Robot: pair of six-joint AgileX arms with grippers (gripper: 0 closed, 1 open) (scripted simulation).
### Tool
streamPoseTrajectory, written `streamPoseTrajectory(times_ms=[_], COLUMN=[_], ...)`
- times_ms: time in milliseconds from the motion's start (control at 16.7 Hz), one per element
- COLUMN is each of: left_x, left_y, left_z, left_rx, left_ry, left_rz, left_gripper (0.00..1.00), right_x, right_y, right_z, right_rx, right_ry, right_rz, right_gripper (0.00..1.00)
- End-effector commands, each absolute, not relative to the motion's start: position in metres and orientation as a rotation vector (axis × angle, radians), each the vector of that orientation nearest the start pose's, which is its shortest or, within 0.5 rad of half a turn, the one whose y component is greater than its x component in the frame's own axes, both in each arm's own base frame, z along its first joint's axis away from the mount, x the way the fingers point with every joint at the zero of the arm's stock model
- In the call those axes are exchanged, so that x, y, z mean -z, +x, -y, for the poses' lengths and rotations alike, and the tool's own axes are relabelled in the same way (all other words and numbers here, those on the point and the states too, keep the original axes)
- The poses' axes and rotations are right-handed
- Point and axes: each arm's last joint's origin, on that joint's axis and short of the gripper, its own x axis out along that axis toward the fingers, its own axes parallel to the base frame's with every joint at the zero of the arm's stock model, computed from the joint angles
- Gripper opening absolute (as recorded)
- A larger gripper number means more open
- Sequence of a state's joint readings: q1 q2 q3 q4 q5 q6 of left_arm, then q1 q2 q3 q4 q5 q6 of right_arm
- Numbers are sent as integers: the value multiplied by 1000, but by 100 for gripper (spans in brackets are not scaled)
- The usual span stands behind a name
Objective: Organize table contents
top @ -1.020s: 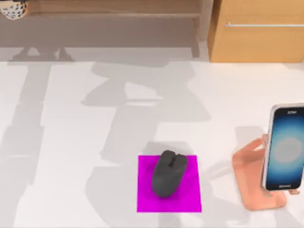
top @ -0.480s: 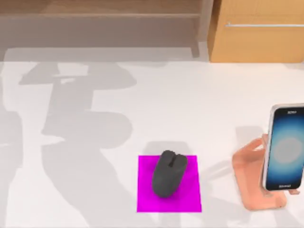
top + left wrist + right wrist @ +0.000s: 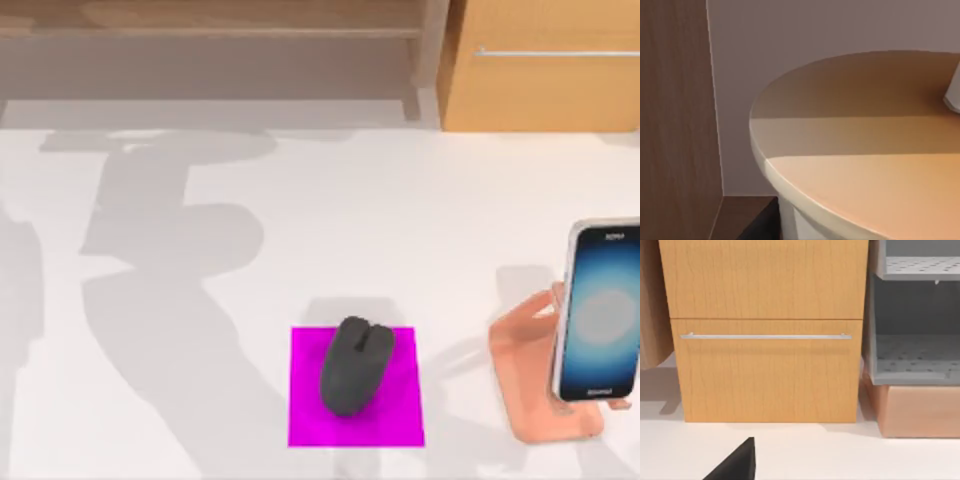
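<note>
1. From the top camera, I am looking down at the white table. The dark grey mouse is sitting on the magenta mat, near the table's front edge and a little right of centre. The smartphone is leaning upright in the salmon-pink phone stand at the right edge. The wooden cabinet is standing behind the table on the right. The whole left half of the tabletop is lying open under arm shadows, so that is where I am judging there is room to move.

2. From my left wrist camera, I am seeing a rounded orange-tan lid very close up, with a sliver of white straw at its edge; I am taking it for the bubble-tea cup. I cannot tell how my left jaws are standing. If I am carrying it, keeping it upright matters, and the wood panel beside it is close.

3. From my right wrist camera, I am facing the cabinet's metal handle, grey shelves beside it, and the black tip of my own right gripper low in the view. I cannot tell the state of my right jaws either.
</note>
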State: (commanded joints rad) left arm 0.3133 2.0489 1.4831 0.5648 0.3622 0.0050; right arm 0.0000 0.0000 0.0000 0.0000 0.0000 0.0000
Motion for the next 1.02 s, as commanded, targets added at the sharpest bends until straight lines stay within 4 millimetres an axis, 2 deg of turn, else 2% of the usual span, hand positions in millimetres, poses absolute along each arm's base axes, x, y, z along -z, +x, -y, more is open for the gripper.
streamPoseTrajectory(times_ms=[840,1020], left_x=[-253,-253], left_y=[461,461], left_z=[-144,-144], left_rx=[26,26], left_ry=[-9,-9], left_rz=[4,4], left_gripper=[0,23], right_x=[-160,-160], right_y=[106,106], right_z=[1,1], right_rx=[0,0], right_ry=[0,0], right_rz=[0,0], right_gripper=[100,100])
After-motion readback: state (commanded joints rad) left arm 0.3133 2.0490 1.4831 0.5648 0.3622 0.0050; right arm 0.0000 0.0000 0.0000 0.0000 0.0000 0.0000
